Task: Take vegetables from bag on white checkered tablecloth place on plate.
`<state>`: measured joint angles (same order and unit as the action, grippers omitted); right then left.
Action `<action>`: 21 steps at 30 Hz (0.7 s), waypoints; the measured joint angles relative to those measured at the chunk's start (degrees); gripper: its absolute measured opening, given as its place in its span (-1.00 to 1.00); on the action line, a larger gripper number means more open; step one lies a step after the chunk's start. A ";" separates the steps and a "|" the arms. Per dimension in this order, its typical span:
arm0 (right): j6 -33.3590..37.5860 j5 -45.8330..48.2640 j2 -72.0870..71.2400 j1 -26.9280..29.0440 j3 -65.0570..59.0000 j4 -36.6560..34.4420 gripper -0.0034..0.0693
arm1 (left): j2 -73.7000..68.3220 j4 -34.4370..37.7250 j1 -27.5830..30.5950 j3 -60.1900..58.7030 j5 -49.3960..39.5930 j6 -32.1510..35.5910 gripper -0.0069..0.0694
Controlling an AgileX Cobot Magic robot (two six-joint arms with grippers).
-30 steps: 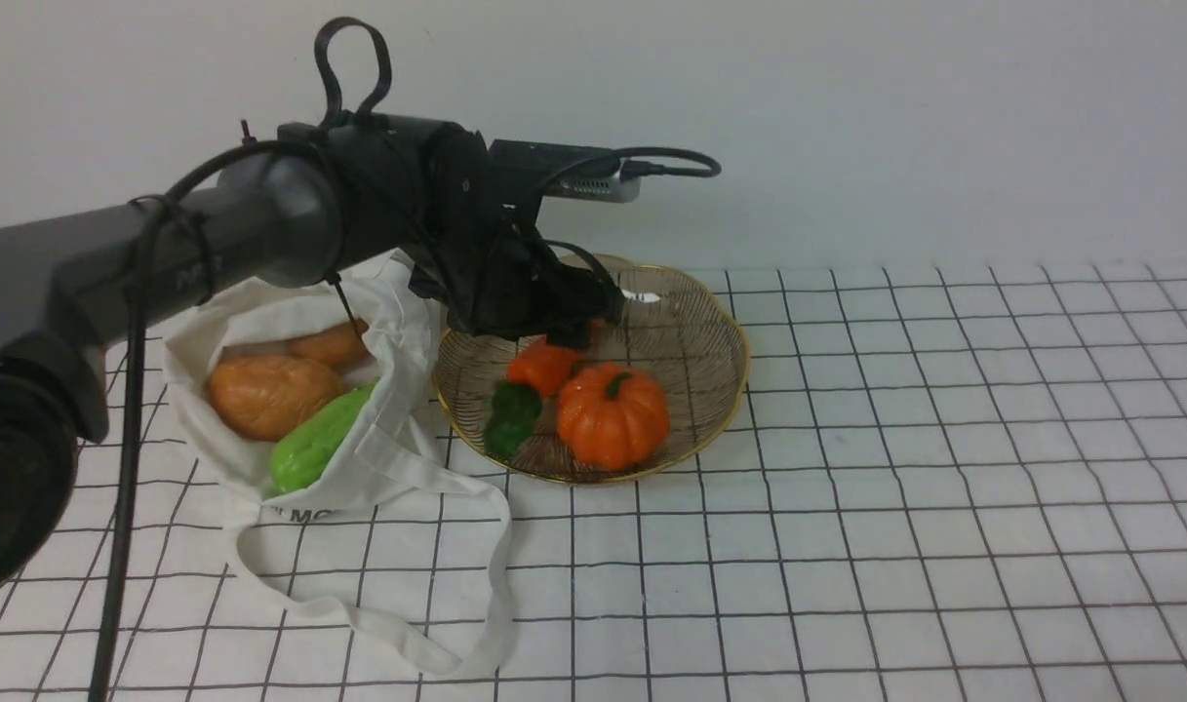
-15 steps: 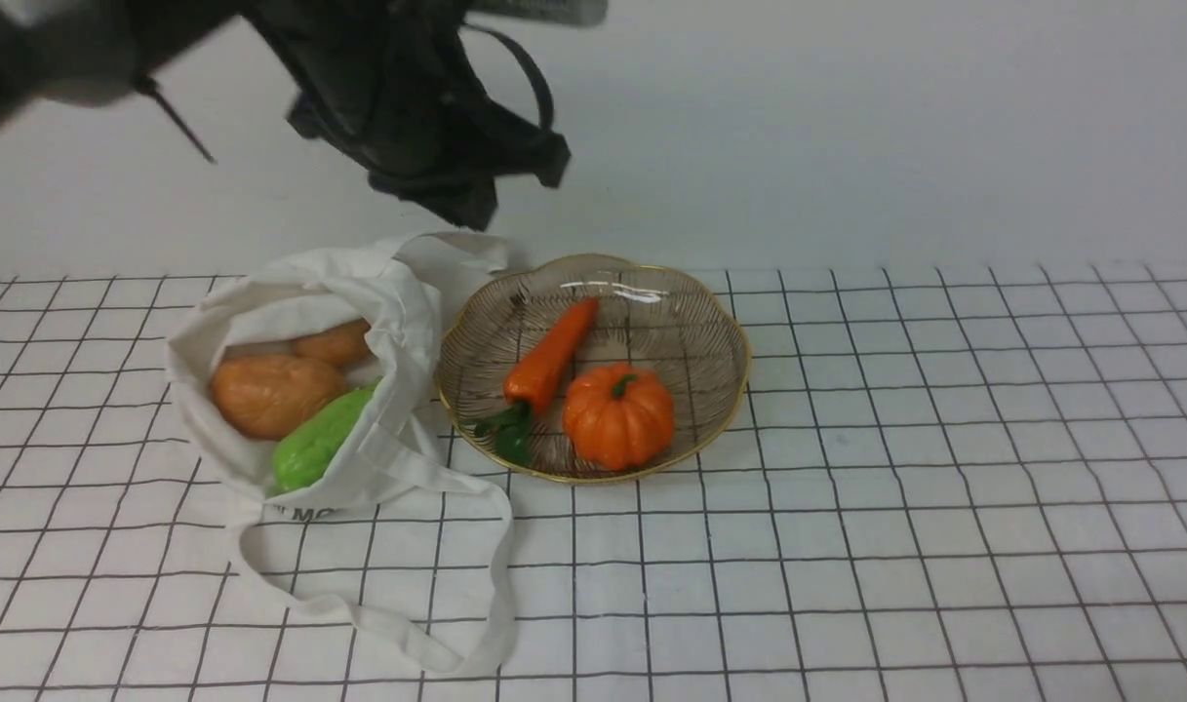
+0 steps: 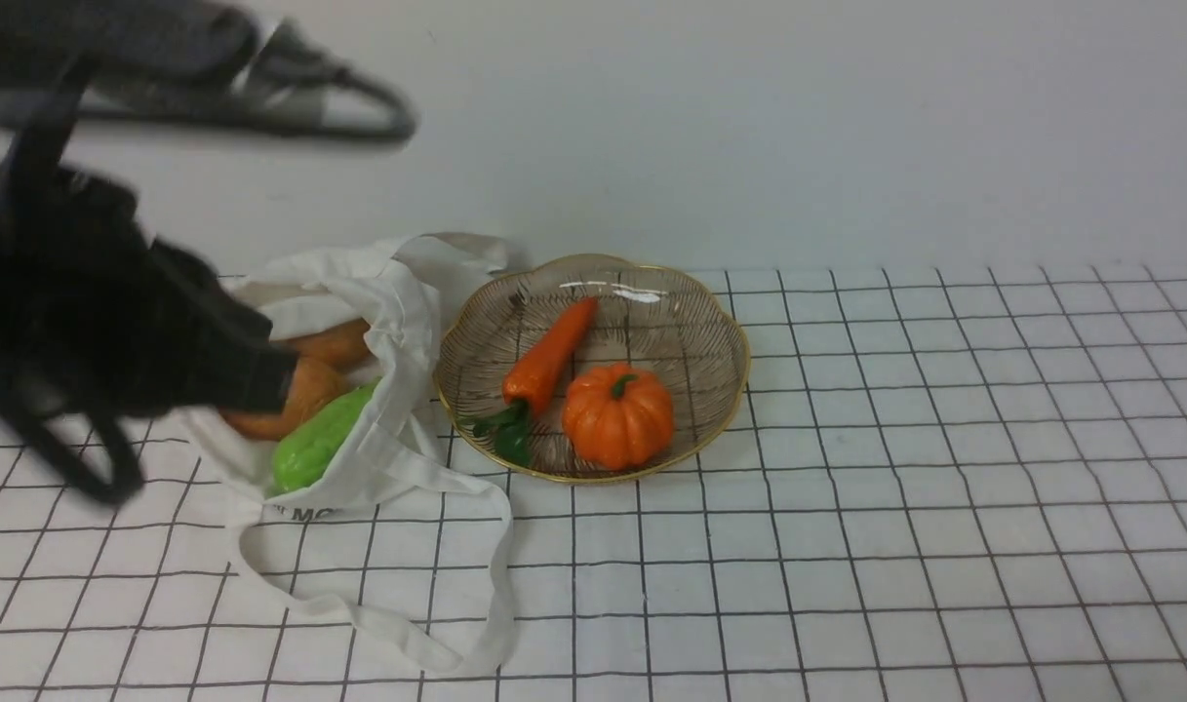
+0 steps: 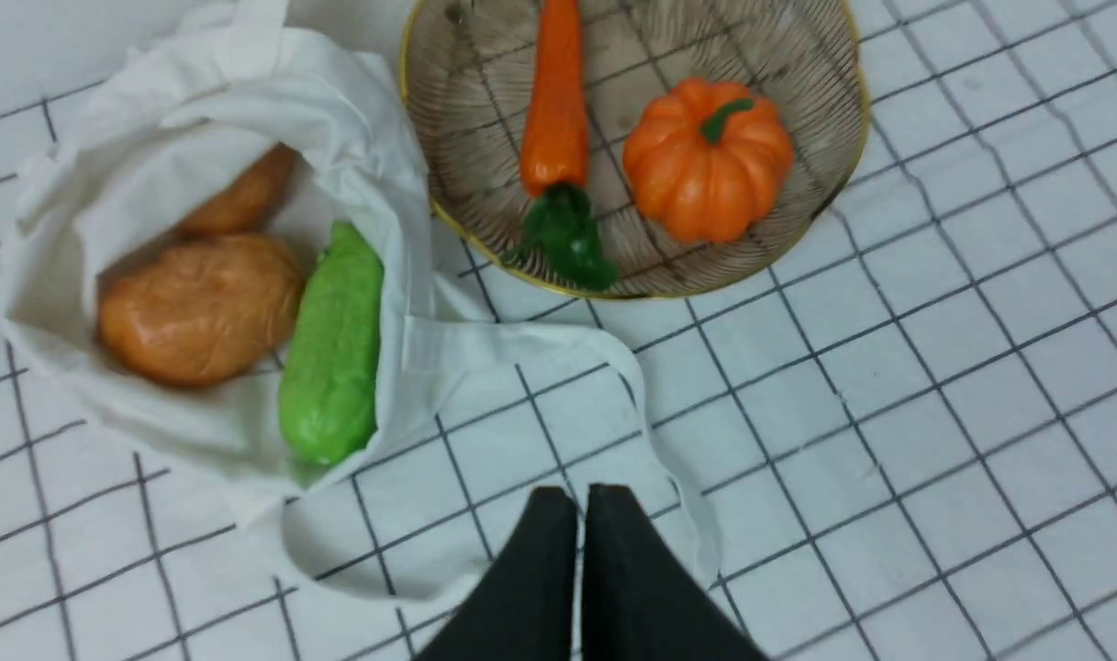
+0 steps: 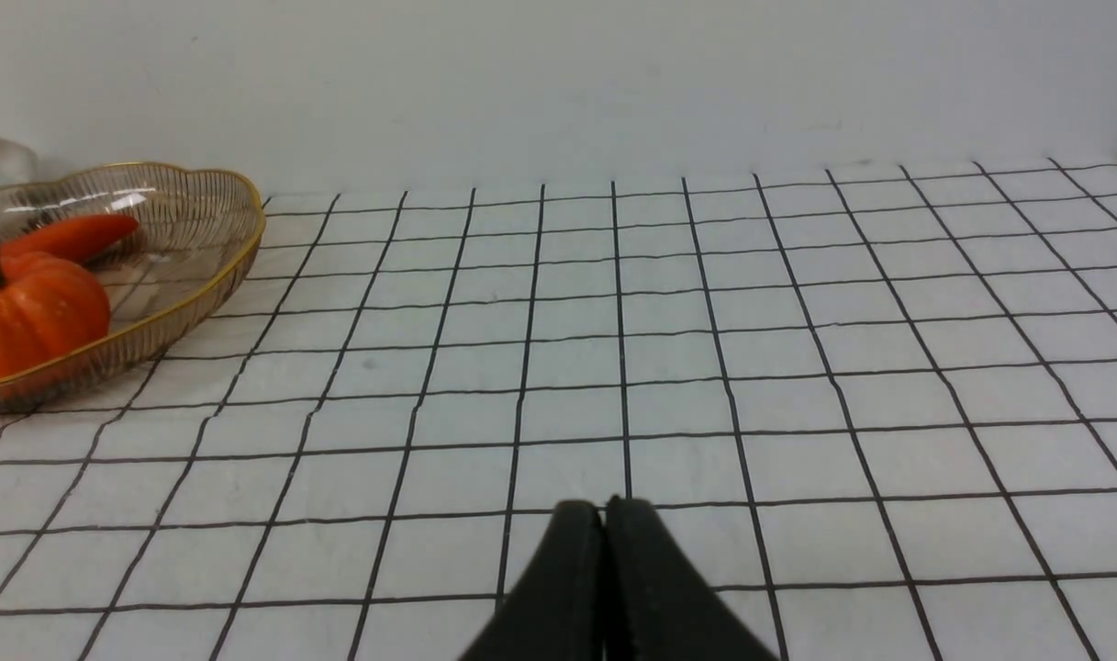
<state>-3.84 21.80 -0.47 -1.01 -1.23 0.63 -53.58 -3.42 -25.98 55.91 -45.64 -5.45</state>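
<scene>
Having dropped the glossy orange toy carrot onto the ribbed gold-rimmed glass plate, your left tool has pinched closed, empty, drawing back away from the off-white cloth bag, where a light green gourd and two tan lumps remain.

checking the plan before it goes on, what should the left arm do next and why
Probably keep drawing back the left gripper, which is shut and empty, and leave the green gourd, which lies uncovered at the bag's mouth. The carrot and pumpkin already lie on the plate; the gourd and two potato lumps are in the bag.
</scene>
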 joint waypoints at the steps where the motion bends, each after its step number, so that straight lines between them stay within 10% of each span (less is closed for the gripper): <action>1: 0.00 0.00 0.00 0.00 0.00 0.00 -0.95 | 2.47 0.02 0.00 -4.46 3.18 -0.18 -0.84; 10: 0.00 0.00 0.00 0.00 0.00 0.00 -0.95 | 35.50 0.02 0.00 -38.14 37.78 -0.47 -0.84; 21: 0.00 -0.02 -0.17 0.00 0.00 -0.24 -0.95 | 52.22 -1.20 0.76 -47.85 26.16 -1.59 -0.84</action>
<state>-3.84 21.78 -0.64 -1.01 -1.23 0.39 -1.36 -4.62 -25.22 8.05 -19.48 -7.04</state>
